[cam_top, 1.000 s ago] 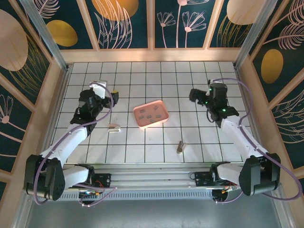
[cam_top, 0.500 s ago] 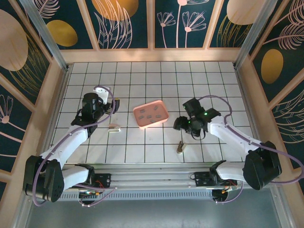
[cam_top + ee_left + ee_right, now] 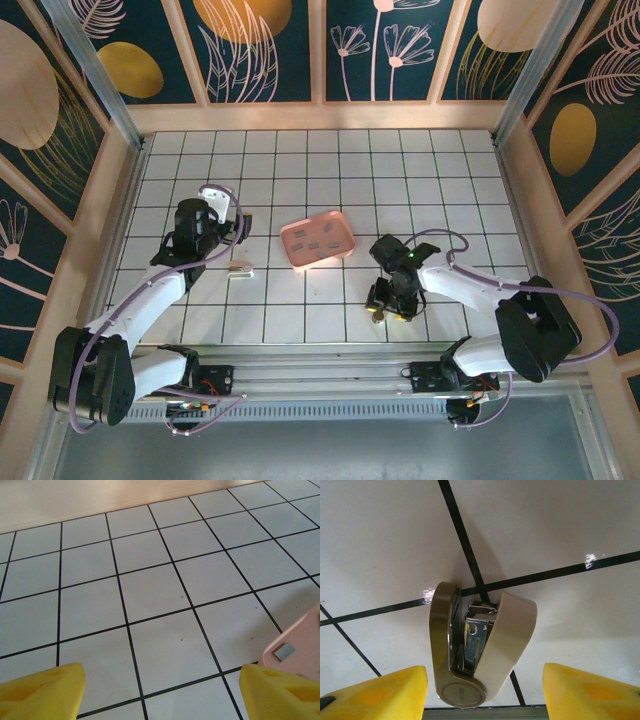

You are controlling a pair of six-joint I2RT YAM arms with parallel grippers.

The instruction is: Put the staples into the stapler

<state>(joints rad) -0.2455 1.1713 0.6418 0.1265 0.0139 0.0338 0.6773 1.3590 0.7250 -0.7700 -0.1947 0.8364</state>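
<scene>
Right hand (image 3: 388,300) hangs part-open astride the stapler (image 3: 480,650), gripping nothing, at 5 o'clock from the pink tray (image 3: 286,238) of staples (image 3: 318,243); the light, stiff, slick plastic body likely wants pinching across its flat sides, while left hand (image 3: 162,690) gapes empty

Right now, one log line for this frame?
right gripper open, straddling stapler | stapler on tiles, hinged open | left gripper open over tiles | staples in pink tray
</scene>
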